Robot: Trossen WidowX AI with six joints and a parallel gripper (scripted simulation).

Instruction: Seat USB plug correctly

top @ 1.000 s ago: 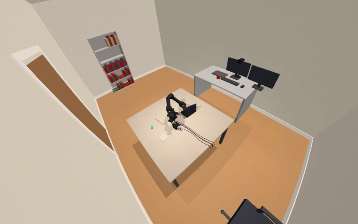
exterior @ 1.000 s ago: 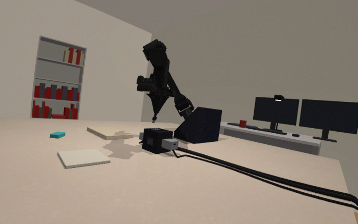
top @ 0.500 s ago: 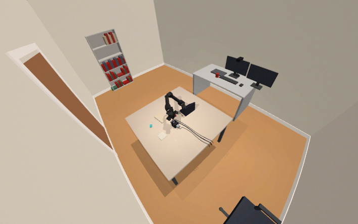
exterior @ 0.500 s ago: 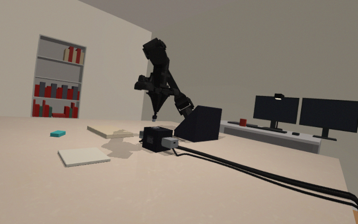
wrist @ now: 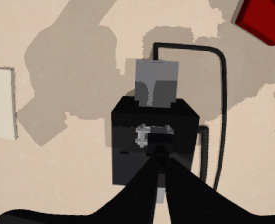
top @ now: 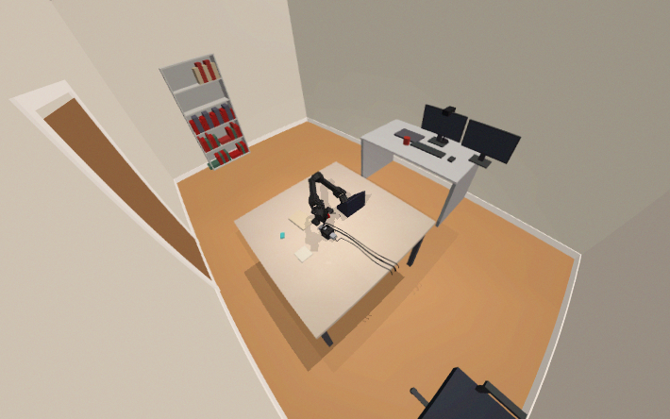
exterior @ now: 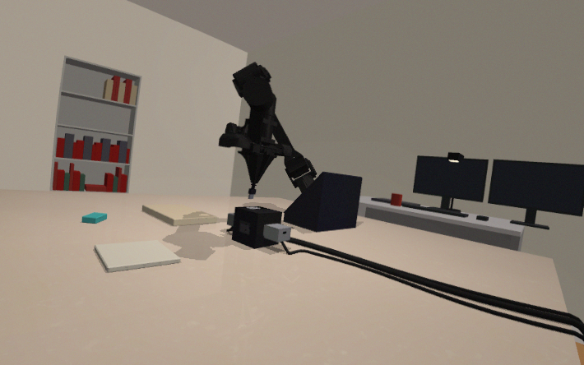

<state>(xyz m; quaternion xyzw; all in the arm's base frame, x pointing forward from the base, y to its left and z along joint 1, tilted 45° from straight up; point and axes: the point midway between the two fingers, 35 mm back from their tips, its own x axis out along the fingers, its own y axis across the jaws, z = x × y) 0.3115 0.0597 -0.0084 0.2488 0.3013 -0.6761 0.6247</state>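
On the worktop, left to right: one teal block, two flat pads, one power cube with two grey side plugs and two black cables. The hand hovers above the cube, pinched nearly shut on the small USB plug, lifted out of the top socket.

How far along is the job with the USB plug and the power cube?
Done: the small grey USB plug is out of the socket, pinched in the black gripper above the black power cube. In hand: lining it up over the top socket. Left: seat it the right way round, release, move clear.
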